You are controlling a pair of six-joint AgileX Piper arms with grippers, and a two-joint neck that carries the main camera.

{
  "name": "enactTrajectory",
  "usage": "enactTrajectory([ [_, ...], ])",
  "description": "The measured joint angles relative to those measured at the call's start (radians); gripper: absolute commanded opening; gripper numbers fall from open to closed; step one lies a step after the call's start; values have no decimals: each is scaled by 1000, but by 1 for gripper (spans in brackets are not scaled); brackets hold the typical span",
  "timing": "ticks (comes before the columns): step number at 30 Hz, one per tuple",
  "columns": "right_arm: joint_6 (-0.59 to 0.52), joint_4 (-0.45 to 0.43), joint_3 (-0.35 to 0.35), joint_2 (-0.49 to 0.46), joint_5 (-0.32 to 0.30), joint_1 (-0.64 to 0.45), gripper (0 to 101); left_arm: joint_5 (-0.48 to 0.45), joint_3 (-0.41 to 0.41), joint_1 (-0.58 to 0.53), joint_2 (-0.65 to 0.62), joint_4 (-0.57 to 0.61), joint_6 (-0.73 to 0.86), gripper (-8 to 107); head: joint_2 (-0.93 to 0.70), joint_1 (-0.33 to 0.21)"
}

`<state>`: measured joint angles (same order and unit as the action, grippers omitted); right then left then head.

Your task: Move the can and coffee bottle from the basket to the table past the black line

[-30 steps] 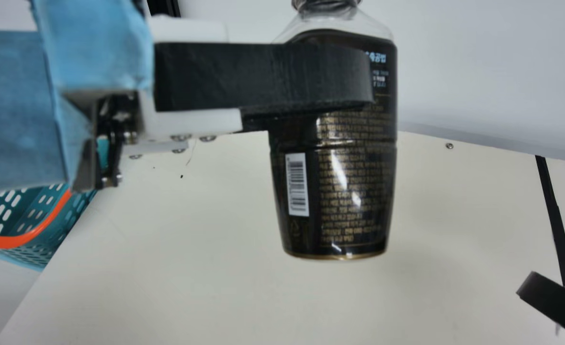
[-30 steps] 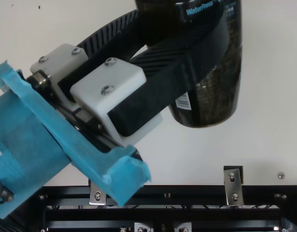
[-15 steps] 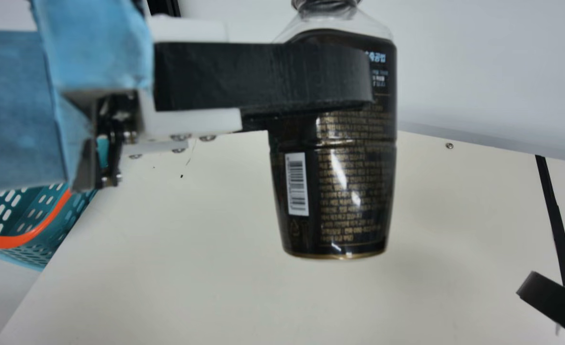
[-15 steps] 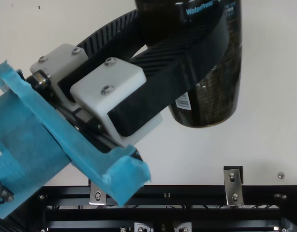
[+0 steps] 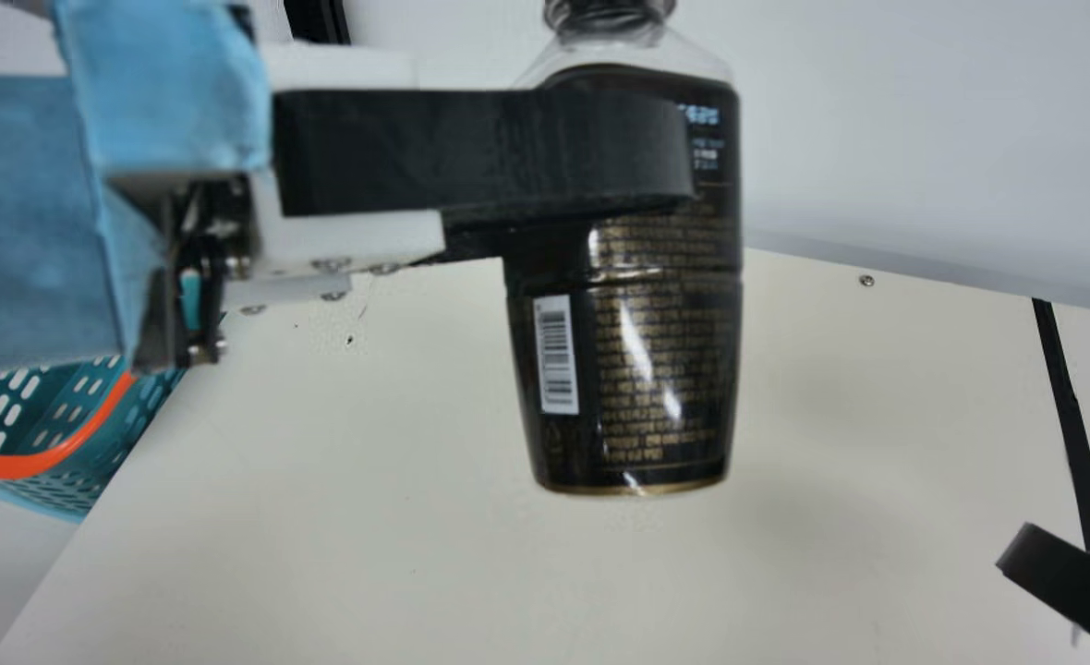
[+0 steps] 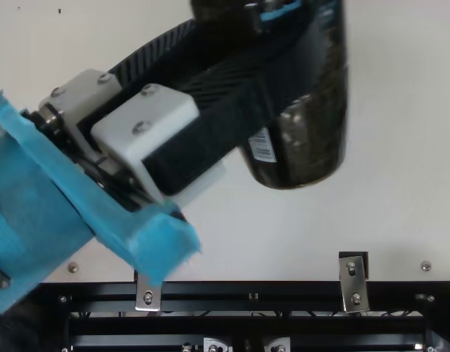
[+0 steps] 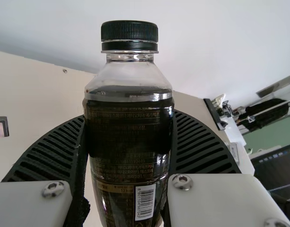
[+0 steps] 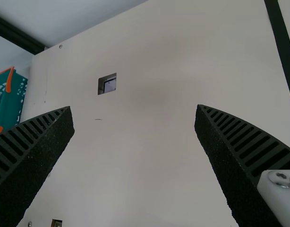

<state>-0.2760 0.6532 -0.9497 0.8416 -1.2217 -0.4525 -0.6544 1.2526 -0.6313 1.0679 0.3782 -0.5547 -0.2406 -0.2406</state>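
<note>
My left gripper [image 5: 600, 152] is shut on the dark coffee bottle [image 5: 665, 369], which hangs upright above the table, left of the black line [image 5: 1067, 406] in the main view. In the left wrist view the bottle [image 7: 128, 142], black cap on top, stands between the two fingers of my left gripper [image 7: 128, 125]. One finger of my right gripper [image 5: 1067, 577] reaches in at the main view's lower right, near the line. The right wrist view has my right gripper [image 8: 134, 111] wide open, nothing between its fingers. The teal basket [image 5: 111, 443] is at the main view's left; its inside is mostly hidden.
The cream table [image 5: 397, 517] extends beneath the bottle, with a pale wall [image 5: 924, 120] behind its far edge. A black frame rail [image 6: 254, 290] with metal brackets runs along one table edge in the top view.
The left gripper has shifted slightly to the left in the main and top views, carrying the coffee bottle with it. The right gripper's finger has kept its place in the main view.
</note>
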Motion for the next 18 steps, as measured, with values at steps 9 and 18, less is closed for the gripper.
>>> enactTrajectory([
  [9,0,0,0,0,0,0,101,44,-172,159,-19,243,147,10,0,0],
  [18,0,0,0,0,0,0,101,-25,-313,332,14,638,436,10,0,0],
])
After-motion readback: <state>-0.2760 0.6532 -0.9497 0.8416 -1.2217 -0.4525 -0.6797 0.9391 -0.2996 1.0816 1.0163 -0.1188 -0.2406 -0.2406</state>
